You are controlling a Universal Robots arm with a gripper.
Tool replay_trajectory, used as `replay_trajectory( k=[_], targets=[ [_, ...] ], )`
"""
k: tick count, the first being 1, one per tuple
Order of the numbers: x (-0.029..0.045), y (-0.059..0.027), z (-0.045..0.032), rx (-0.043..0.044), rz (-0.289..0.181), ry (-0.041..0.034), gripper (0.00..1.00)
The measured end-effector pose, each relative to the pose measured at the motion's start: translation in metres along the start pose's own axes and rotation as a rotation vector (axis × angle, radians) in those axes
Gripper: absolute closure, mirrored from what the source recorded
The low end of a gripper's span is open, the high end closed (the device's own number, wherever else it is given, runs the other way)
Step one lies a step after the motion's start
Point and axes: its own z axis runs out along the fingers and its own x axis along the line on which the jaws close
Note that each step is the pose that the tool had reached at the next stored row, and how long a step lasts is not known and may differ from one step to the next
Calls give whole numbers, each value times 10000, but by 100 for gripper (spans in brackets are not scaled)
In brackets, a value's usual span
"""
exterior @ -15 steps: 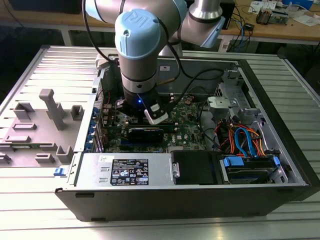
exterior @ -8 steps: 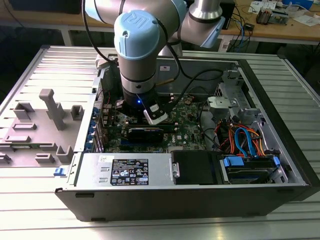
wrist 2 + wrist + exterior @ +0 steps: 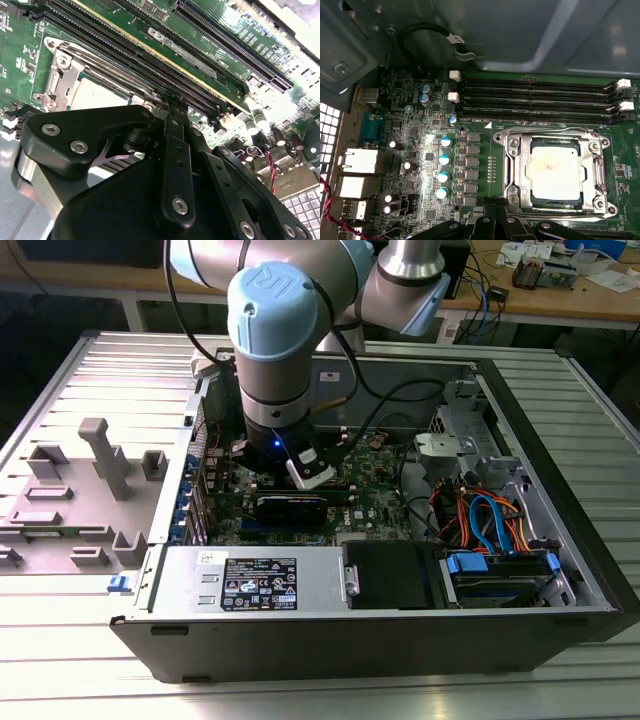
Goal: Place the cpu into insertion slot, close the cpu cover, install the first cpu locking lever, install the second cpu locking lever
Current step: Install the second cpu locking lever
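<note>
Inspecting socket: the cpu (image 3: 555,171) seated in the insertion slot (image 3: 521,172), the cpu cover (image 3: 551,135) closed flat around it.
Gripper (image 3: 172,107): just beside socket; finger state cannot be told.

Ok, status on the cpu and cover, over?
End effector low at socket edge. Cpu seated in insertion slot, cpu cover down around it. Nothing in the way.

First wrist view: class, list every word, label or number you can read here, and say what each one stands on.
None can be quoted as it reads.
White print on the green motherboard, just below the memory slots: too small to read.
White tag on the black cable: dark marks, blurred.
Silvery top of the cpu: faint marks, nothing readable.
</note>
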Motion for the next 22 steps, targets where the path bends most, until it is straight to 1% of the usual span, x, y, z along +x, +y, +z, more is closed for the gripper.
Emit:
replay_trajectory(
  k=[1,2,3,12,15,19,22],
  targets=[
    [-1,41,-41,37,0,4,89],
    [-3,74,-24,38,-2,4,89],
    [0,72,-11,39,-1,5,89],
    [0,57,-8,54,-1,4,89],
    [0,58,-23,54,-2,3,89],
    [-1,66,-62,57,-2,4,89],
    [-1,66,-66,60,-1,5,89]
  ],
)
